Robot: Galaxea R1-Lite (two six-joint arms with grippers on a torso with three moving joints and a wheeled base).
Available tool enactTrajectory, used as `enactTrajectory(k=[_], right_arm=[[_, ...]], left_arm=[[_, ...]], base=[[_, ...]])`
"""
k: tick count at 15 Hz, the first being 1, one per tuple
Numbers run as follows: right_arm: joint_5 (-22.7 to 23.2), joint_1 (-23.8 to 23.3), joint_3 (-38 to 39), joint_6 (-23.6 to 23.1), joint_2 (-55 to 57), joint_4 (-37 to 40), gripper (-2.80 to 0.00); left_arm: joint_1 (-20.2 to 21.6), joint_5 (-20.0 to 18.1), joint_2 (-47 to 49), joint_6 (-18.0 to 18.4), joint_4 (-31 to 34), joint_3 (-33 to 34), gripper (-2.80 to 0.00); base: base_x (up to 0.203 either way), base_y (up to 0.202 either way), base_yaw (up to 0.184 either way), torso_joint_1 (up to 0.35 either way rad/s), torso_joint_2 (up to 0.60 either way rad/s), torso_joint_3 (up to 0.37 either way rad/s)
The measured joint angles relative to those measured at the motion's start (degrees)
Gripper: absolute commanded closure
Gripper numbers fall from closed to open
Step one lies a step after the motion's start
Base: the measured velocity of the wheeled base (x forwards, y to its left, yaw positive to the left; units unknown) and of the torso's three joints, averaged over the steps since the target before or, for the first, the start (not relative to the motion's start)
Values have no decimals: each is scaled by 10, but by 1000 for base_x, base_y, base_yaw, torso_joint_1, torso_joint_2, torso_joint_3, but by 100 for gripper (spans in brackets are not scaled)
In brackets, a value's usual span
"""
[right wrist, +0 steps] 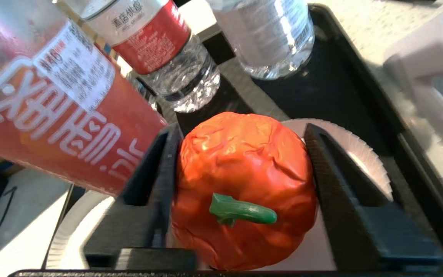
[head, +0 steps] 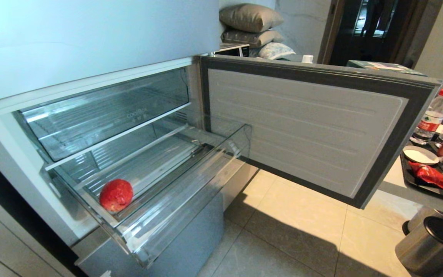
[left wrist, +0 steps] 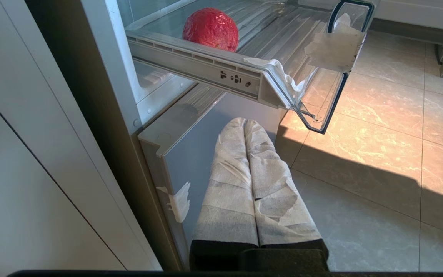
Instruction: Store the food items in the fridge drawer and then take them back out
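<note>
A dull red round fruit point(head: 115, 195) point(left wrist: 210, 29) lies in the front left corner of the pulled-out clear fridge drawer point(head: 190, 184) point(left wrist: 206, 69). A bright red pepper-like piece with a green stem point(right wrist: 244, 184) sits between the black fingers of my right gripper point(right wrist: 241, 129), over a white paper plate point(right wrist: 360, 154). That gripper is open: one finger lies against the piece, and a thin gap shows at the other. My left gripper point(left wrist: 244, 125) hangs shut and empty below the drawer, in front of the lower fridge panel. Neither gripper shows in the head view.
The plate sits on a black tray point(right wrist: 360, 77) point(head: 429, 184) on a counter at the right. A red-labelled drink bottle point(right wrist: 52, 115) and two water bottles point(right wrist: 175, 57) stand close by. The open fridge door point(head: 302, 127) stands between fridge and counter. A metal bin point(head: 431, 246) is on the floor.
</note>
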Motion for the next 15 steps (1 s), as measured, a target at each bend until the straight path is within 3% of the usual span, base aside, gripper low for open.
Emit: enactTrajectory(k=[9,10,15], right_arm=[[1,-3,35,1,-44,0,-280],[0,-3,52,0,-65,0,0],[-10,-10,201,-2,-234,38,0]], left_arm=[[0,0,0,0,0,0,0],[0,0,0,0,0,0,0],[0,0,0,0,0,0,0]], base=[[0,0,0,0,0,0],[0,0,0,0,0,0],[0,0,0,0,0,0]])
